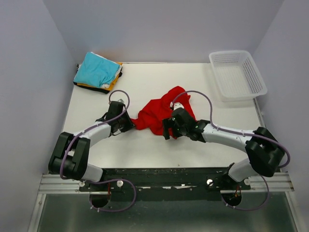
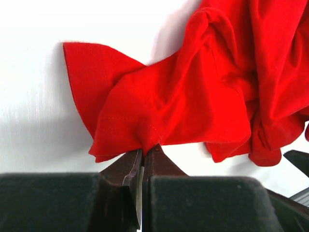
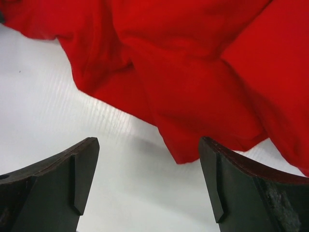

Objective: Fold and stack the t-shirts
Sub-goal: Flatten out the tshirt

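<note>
A crumpled bright red t-shirt [image 1: 161, 113] lies in the middle of the white table [image 1: 145, 82]. My left gripper [image 1: 129, 123] sits at its left edge, shut on a pinch of the red t-shirt's hem [image 2: 147, 140]. At the shirt's near right side my right gripper [image 1: 169, 131] stands open over the table, a low corner of the red t-shirt [image 3: 193, 145] hanging just ahead of its fingers [image 3: 82, 169], untouched. A stack of folded t-shirts [image 1: 98, 71], turquoise on top with yellow-orange and black below, rests at the table's far left corner.
A white plastic mesh basket [image 1: 236, 75] stands at the far right corner. Grey walls enclose the table on three sides. Both arm bases sit on the rail at the near edge.
</note>
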Controlling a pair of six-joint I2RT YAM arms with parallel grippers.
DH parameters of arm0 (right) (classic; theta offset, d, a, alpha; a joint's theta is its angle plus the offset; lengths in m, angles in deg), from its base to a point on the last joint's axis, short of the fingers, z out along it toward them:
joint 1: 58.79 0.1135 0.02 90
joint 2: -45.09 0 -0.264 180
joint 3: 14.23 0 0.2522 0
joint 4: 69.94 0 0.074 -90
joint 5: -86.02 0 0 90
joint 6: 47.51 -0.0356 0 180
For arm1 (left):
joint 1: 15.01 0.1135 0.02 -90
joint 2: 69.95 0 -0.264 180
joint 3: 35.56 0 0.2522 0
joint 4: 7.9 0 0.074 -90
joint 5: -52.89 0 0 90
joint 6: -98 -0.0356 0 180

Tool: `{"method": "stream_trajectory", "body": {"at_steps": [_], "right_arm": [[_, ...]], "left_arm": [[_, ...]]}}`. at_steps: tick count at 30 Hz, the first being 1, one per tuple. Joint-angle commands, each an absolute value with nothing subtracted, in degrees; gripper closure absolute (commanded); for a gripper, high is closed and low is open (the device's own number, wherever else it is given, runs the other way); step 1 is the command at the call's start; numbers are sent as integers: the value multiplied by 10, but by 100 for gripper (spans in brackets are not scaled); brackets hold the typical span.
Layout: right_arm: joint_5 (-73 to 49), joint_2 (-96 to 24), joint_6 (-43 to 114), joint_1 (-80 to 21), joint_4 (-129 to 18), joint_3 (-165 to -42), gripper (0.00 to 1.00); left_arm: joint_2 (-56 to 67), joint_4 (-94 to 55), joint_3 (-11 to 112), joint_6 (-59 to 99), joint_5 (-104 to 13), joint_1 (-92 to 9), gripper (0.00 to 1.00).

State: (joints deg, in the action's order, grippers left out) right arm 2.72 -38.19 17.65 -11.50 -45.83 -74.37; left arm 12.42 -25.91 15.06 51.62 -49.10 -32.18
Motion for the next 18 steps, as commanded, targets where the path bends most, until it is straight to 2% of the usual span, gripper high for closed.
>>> {"method": "stream_trajectory", "body": {"at_steps": [1,5,14,17,18], "right_arm": [[158,-436,145,-82,-483,-790,11],[239,-472,80,-79,-469,-803,16],[290,-525,13,-79,-488,-807,32],[317,-530,-4,-79,-492,-807,43],[329,-529,-10,-79,-488,-807,50]], "left_arm": [[88,-239,127,523,-457,-330,100],[64,-235,109,527,-444,-336,100],[38,-235,89,534,-422,-349,100],[32,-239,86,535,-412,-351,100],[27,-240,85,534,-406,-352,100]]}}
